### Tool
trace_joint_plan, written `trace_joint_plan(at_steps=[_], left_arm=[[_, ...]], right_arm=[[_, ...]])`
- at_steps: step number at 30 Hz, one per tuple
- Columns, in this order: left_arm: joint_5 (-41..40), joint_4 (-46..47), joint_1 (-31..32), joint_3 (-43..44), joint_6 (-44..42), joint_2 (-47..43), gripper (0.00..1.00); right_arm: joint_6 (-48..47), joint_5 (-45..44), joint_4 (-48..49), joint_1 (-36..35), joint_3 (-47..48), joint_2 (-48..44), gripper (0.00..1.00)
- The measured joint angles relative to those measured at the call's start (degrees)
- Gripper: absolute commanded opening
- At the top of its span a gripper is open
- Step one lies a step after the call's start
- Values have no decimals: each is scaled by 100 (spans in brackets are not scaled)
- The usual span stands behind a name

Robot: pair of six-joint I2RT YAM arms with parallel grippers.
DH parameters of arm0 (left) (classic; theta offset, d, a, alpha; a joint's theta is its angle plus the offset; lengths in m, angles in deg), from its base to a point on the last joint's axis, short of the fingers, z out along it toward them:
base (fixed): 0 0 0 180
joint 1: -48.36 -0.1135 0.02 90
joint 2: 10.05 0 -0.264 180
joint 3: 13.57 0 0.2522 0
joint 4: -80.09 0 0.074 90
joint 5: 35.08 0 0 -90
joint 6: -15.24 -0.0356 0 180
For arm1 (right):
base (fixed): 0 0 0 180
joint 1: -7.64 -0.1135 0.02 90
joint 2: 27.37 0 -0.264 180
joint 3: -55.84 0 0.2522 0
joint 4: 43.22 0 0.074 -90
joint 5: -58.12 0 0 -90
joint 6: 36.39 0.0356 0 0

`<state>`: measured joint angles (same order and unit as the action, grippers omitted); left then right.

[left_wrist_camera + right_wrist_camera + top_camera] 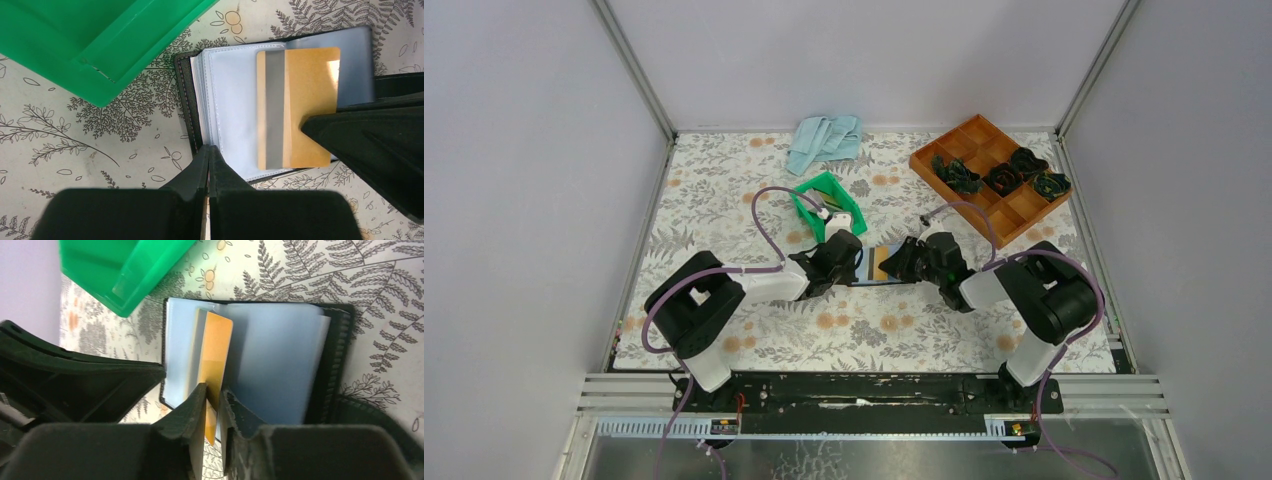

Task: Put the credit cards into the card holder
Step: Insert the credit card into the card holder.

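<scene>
- Grey walls close in a floral worktop [874, 340]; the holder [230, 110] lies open at its middle, between the two arms.
- The left jaws are clenched on nothing, their tips set at the holder's left edge, away from the spine; I judge they pin the cover so the clear sleeves lie spread.
- A gold card [305, 110] lies slanted among the sleeves, stripe side up; whether it sits in a pocket I cannot tell.
- The right jaws stand slightly parted with the card's end between them; a thin gap shows on one side, so I judge the grip released, the card resting on the sleeves.
- The bin [100, 40] sits just beside the holder's far corner, apart from it; the room to pull back is on each arm's own side.
- The two arms meet nearly head-on over the holder, with little room between them; the card's free end points toward the holder's left edge, so any push runs that way.
</scene>
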<state>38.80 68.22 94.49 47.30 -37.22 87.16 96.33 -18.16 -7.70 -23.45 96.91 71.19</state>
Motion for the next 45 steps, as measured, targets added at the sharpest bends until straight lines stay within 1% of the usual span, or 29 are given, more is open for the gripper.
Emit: trace_joint_plan(at_steps=[3,5,16,22,23,26,29,30,34,45], left_arm=[[0,4,2,0,0,0,0],[2,7,2,0,0,0,0],[11,-26,7,-9,0,31,0],[9,-22,9,-13,0,31,0],[11,-22,9,-13,0,31,0],[9,-22,9,-13,0,31,0],[11,-20,9,-13,0,31,0],[11,-20,9,-13,0,31,0],[11,-20,9,-13,0,31,0],[11,-20,9,-13,0,31,0]], right_arm=[[-111,-155,-291,-48,66,0,34],[-151,-199,-411,-81,107,-50,36],[-407,-492,-1259,-151,120,-627,37],[-520,-647,-1565,-151,120,-820,37],[-538,-688,-1615,-151,120,-850,35],[-586,-754,-1738,-153,120,-918,25],[-625,-863,-1779,-153,120,-927,11],[-643,-881,-1794,-153,122,-927,9],[-697,-988,-1928,-153,160,-927,5],[-791,-1025,-2035,-155,378,-726,3]])
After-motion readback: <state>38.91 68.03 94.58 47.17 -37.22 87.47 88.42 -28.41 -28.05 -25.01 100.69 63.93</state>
